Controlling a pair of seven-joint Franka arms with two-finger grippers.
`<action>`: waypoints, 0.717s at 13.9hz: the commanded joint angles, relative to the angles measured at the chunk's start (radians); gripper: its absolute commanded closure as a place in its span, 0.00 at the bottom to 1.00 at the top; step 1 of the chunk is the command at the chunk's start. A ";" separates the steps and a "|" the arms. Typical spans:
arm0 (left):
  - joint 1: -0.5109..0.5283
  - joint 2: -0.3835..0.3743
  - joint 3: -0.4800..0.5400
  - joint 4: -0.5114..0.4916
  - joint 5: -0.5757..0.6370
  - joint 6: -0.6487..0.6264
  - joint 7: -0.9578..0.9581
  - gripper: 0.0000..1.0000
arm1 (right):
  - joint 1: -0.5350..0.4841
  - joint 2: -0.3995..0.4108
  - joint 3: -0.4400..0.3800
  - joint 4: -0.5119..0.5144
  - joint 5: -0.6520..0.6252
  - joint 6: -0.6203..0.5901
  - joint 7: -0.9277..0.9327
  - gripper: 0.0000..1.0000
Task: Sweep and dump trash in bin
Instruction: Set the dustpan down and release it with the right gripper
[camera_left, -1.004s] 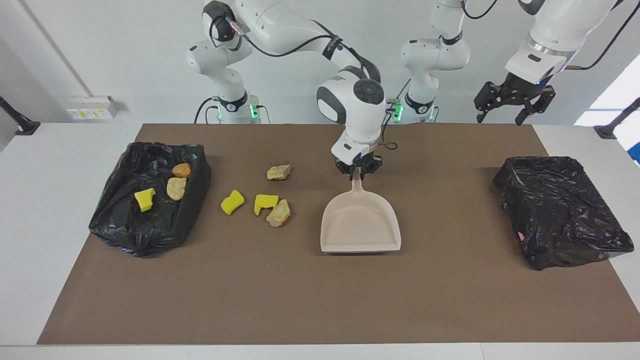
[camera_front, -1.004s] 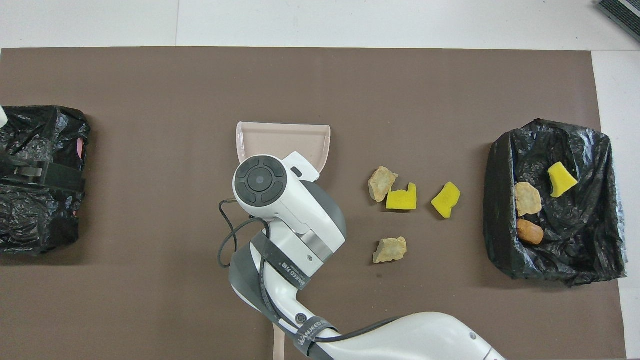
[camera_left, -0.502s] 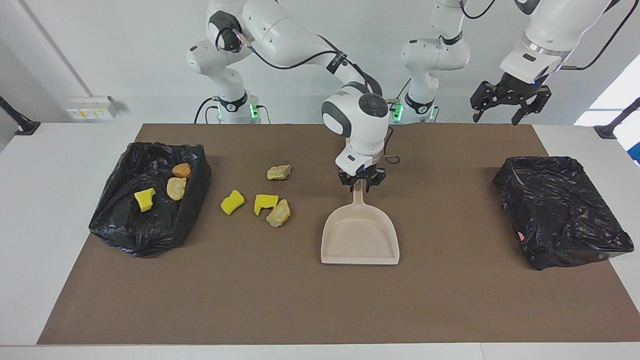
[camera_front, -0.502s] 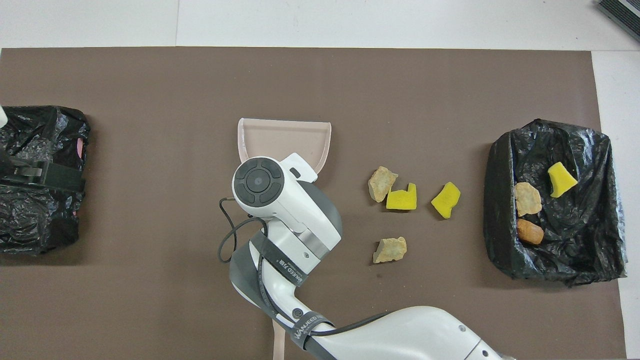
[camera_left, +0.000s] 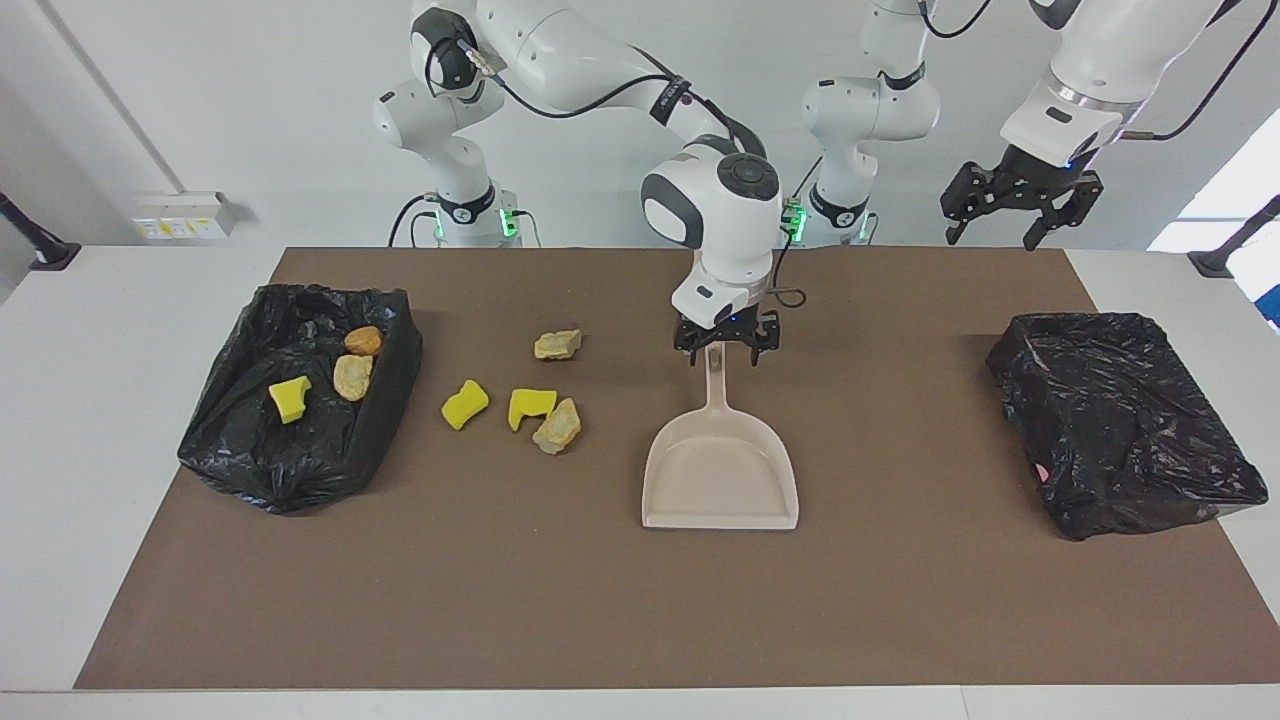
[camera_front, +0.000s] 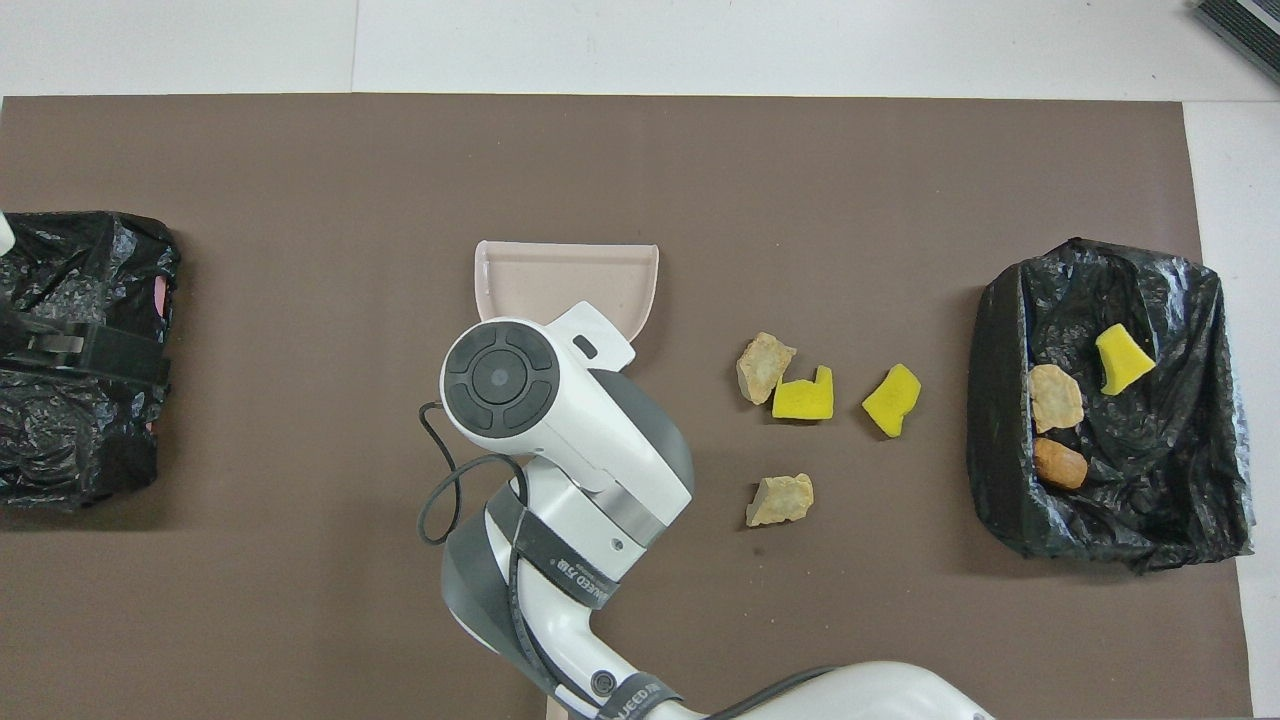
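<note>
Four loose scraps: two yellow sponge chunks (camera_left: 465, 403) (camera_left: 531, 404) and two tan rock-like lumps (camera_left: 557, 345) (camera_left: 557, 426) are left on the brown mat (camera_left: 600, 600), between the dustpan and the filled bin.
Scraps binned: one yellow chunk (camera_left: 289, 398), one tan lump (camera_left: 352, 376) and one orange-brown lump (camera_left: 363, 340) are seen inside the black bag-lined bin at the right arm's end (camera_left: 290, 470).
Change: the right gripper (camera_left: 727, 355), clamped on the handle a second ago, has been opened and lifted slightly; its fingers are now spread on either side of the handle tip.
Dustpan: the beige plastic dustpan (camera_left: 720, 475) has been set flat on the mat, mouth facing away from the robots, and appears empty.
Meaning: the pan is judged to have been released after a dump, with another sweep wanted for the four scraps.
Left gripper: the left gripper (camera_left: 1020, 205) is held in the air, fingers apart, over the mat edge near the other bin; that arm waits.
Second bin: a black bag-lined bin at the left arm's end (camera_left: 1120, 420) is seen with no scraps showing in it.
Brush: none is visible in either view.
Obstruction: nothing is seen lying between the pan and the scraps; in the overhead view the handle is hidden by the right arm's wrist.
</note>
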 joint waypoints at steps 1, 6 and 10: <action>-0.006 -0.006 0.006 0.004 -0.011 -0.005 -0.001 0.00 | 0.012 -0.124 0.016 -0.145 0.077 -0.020 0.040 0.00; 0.003 0.020 0.006 0.015 -0.011 0.089 0.000 0.00 | 0.081 -0.338 0.018 -0.427 0.179 0.039 0.129 0.00; -0.041 0.096 0.004 0.024 -0.010 0.211 -0.003 0.00 | 0.169 -0.457 0.018 -0.645 0.209 0.194 0.267 0.00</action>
